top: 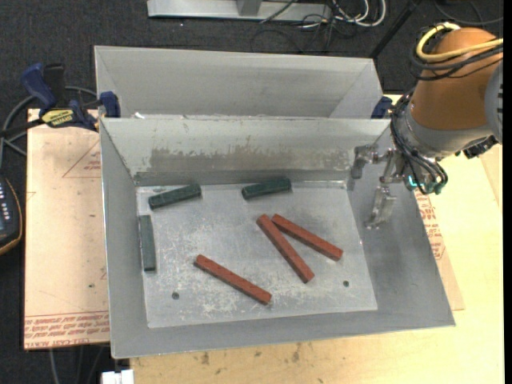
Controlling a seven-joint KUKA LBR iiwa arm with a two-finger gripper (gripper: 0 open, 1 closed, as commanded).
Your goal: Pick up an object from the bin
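My gripper hangs over the bin's right slope, above the floor's right edge, open with nothing between its fingers. Nearest to it lie two red-brown bars on the bin floor: one slants down to the right, and the other meets it at the upper left end, so the pair makes a narrow V. Both are left of and below the gripper, apart from it. A dark green bar lies by the back wall, further to the left.
A third red-brown bar lies slanted near the floor's front. Another dark green bar rests at the back left, and a third runs along the left wall. The orange-covered arm reaches in over the right rim.
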